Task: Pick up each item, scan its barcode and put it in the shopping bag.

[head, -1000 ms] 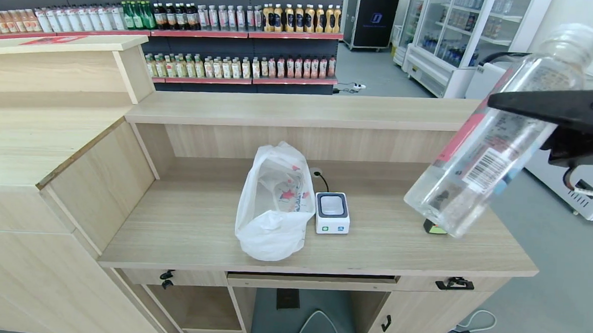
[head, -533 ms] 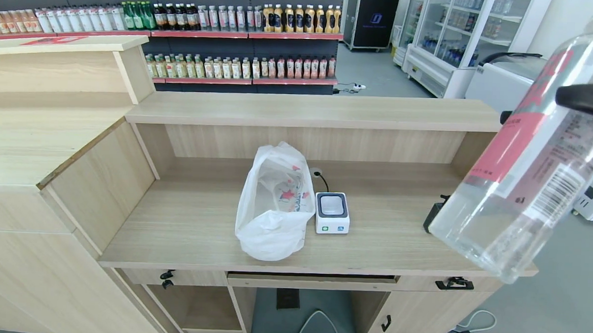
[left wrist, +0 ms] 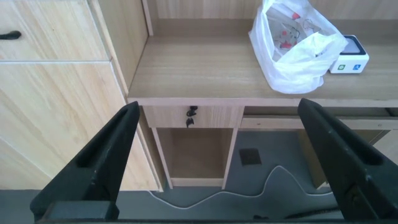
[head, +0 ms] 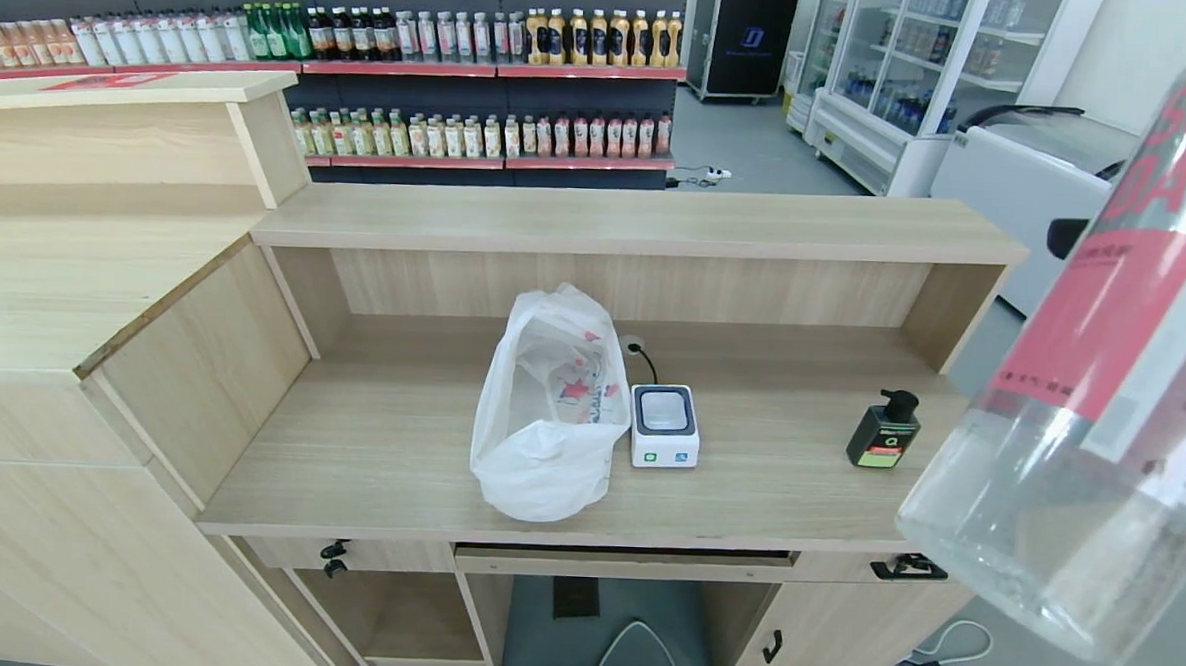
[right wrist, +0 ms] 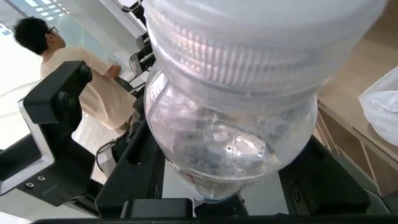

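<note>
Head view has one clear pink-labelled bottle (head: pixel 1101 395) clamped in the right claw (right wrist: pixel 227 180), lifted and, I judge, not yet scanned. One shopping bag (head: pixel 544 421) and one scanner (head: pixel 665 424) sit well below and left of that claw. One dark pump bottle (head: pixel 883 431) waits nearer beneath it. The left claw (left wrist: pixel 217 168) gapes empty.

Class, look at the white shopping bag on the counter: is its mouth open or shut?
Open. The shopping bag gapes at the top, and its printed inner wall shows through the mouth.
</note>
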